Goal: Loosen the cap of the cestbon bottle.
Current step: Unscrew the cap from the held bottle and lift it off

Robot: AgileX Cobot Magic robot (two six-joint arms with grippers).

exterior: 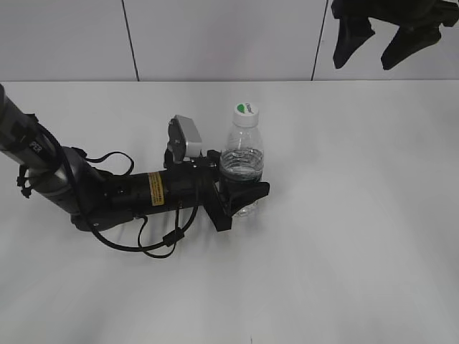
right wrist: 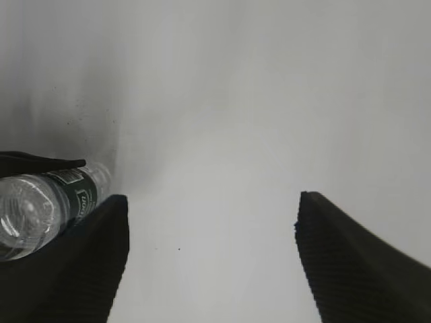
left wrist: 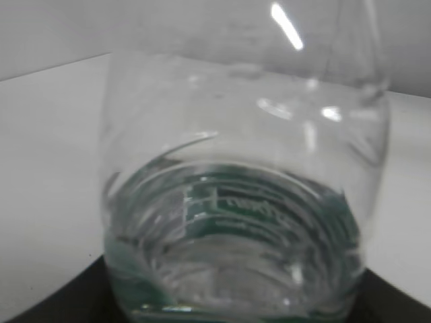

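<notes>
The left gripper (exterior: 240, 188) hugs the bottle (exterior: 242, 161) between its jaws, holding it upright. The right gripper (exterior: 373, 39) hangs high with jaws apart and empty. I think it must next come down around the cap (exterior: 246, 113) above the left jaws and twist.

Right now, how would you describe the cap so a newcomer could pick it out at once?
On the white table, find the black left arm lying low, its hand closed around the cestbon bottle. The cap sits on top of that upright bottle: small, round and white, with a green mark on its top.
</notes>
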